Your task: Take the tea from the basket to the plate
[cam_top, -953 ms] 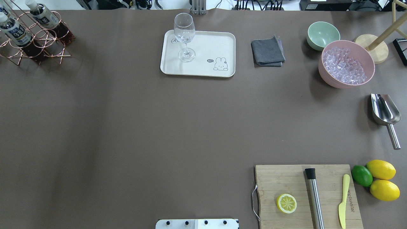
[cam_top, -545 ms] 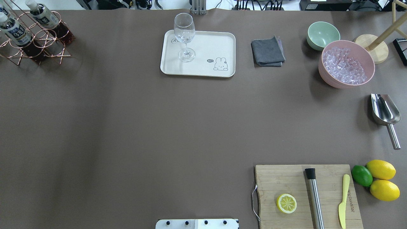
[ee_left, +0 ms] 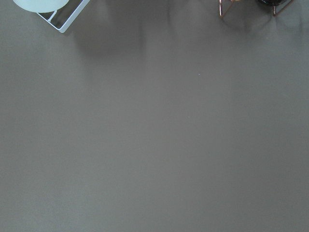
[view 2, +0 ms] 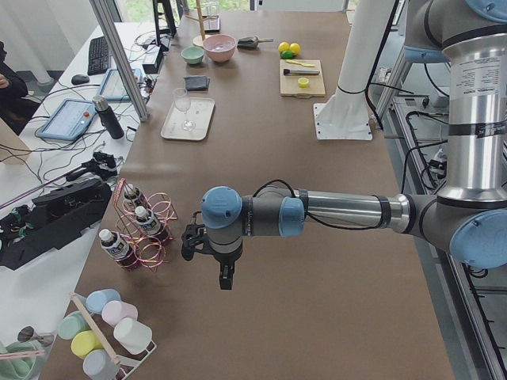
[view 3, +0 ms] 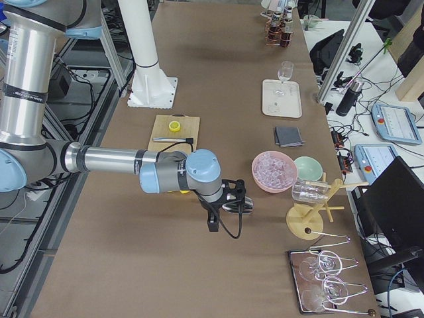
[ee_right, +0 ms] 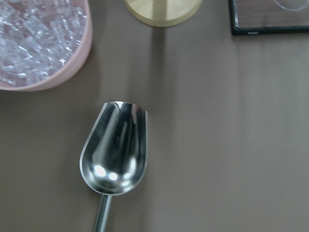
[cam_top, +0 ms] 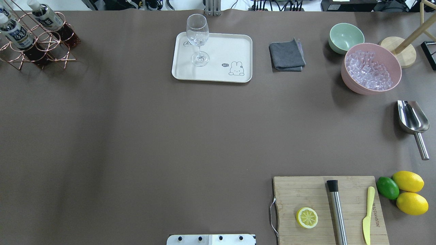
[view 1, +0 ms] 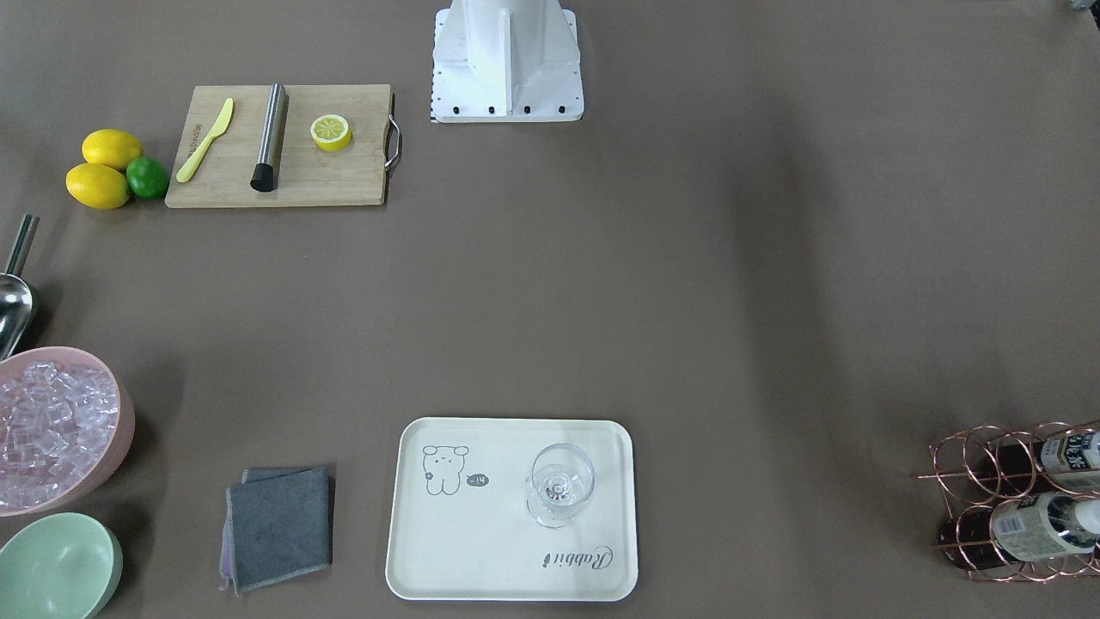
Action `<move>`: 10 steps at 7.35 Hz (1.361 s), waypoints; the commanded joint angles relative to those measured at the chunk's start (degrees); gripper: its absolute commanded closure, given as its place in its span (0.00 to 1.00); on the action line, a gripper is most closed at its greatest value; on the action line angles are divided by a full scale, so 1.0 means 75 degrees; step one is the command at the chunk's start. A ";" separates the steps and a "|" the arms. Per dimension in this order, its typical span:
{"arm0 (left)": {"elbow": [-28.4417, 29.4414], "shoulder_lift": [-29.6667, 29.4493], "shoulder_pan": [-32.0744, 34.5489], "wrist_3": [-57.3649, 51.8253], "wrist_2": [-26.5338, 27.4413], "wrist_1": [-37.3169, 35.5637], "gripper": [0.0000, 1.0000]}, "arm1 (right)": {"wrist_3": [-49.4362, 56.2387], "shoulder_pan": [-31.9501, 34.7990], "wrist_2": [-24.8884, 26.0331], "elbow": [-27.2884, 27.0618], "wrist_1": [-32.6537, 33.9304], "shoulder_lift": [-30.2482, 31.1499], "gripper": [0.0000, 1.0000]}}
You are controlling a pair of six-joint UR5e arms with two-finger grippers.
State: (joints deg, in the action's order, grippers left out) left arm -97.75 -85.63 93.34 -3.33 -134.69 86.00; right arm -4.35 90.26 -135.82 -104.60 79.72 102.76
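On plate (view 1: 481, 550) — script "Rabbit", rabbit drawing (view 1: 444, 469).

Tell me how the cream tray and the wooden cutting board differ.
The cream tray has rounded corners and a printed drawing; the cutting board shows wood grain and a metal handle. The tray carries one upright wine glass; the board carries a lemon half, a steel bar and a yellow knife. The tray lies far from the robot's base, the board near it. Both are rectangular and lie flat.
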 commanded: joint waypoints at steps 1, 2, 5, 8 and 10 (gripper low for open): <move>0.0049 -0.0009 0.0000 0.0011 0.0006 -0.0006 0.02 | -0.0076 -0.1038 -0.0522 -0.0093 -0.0012 -0.1030 0.00; 0.0038 -0.0009 -0.0011 0.0034 0.0006 -0.0006 0.02 | -0.0100 -0.1588 -0.0627 -0.0104 -0.0036 -0.1417 0.00; 0.0014 -0.0009 -0.0012 0.0058 -0.0029 -0.0030 0.02 | -0.0100 -0.3183 -0.0582 -0.0058 -0.1308 -0.2216 0.00; -0.0032 0.0003 0.0000 0.0058 -0.0053 -0.0042 0.02 | -0.0322 -0.4192 -0.0616 -0.0022 -0.1582 -0.3372 0.00; -0.0288 -0.0043 0.0128 0.0533 -0.0053 -0.0320 0.02 | -0.0311 -0.4453 -0.0733 -0.0058 -0.1768 -0.3739 0.00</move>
State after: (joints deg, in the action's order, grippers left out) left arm -98.27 -85.64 93.44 -2.64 -135.06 85.54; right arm -6.65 58.69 -140.51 -104.88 67.92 77.58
